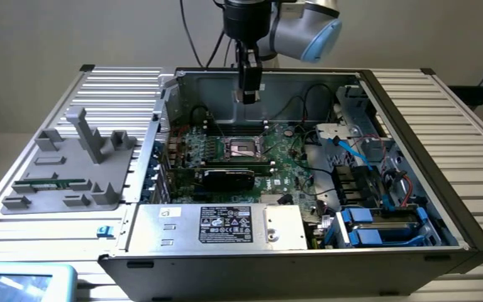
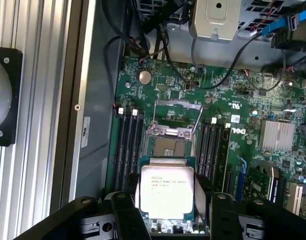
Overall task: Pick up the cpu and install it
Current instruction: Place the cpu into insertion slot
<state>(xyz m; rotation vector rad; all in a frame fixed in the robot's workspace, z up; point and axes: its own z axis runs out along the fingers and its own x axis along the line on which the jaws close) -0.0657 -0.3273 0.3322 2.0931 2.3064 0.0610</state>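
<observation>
Wrist view: the tool [image 2: 168, 205] is clenched on the cpu [image 2: 166, 192], with a black finger [image 2: 123, 210] against one side of the chip and its partner against the opposite side. The cpu lies flat in the grip with its silver printed top facing the camera and the thin green rim showing around it. It hangs above the green motherboard [image 2: 243, 100], clear of the board. Just beyond the chip the socket [image 2: 169, 148] stands open, its metal load plate [image 2: 177, 114] swung up and back and the contact field bare. Dark memory slots [image 2: 127, 145] run along either side of the socket.

In the exterior view the arm reaches down into the open computer case [image 1: 468, 242], which lies on its side on the ribbed worktop [image 1: 116, 88]. The tool hangs over the board near the case's far wall, above the socket and apart from it. A boxed power supply [image 1: 216, 226] fills the case's near edge. Beside the case, toward the worktop's edge at the exterior view's left, sits a grey fixture [image 1: 99, 148] with a green memory stick [image 1: 53, 185] lying in it.
</observation>
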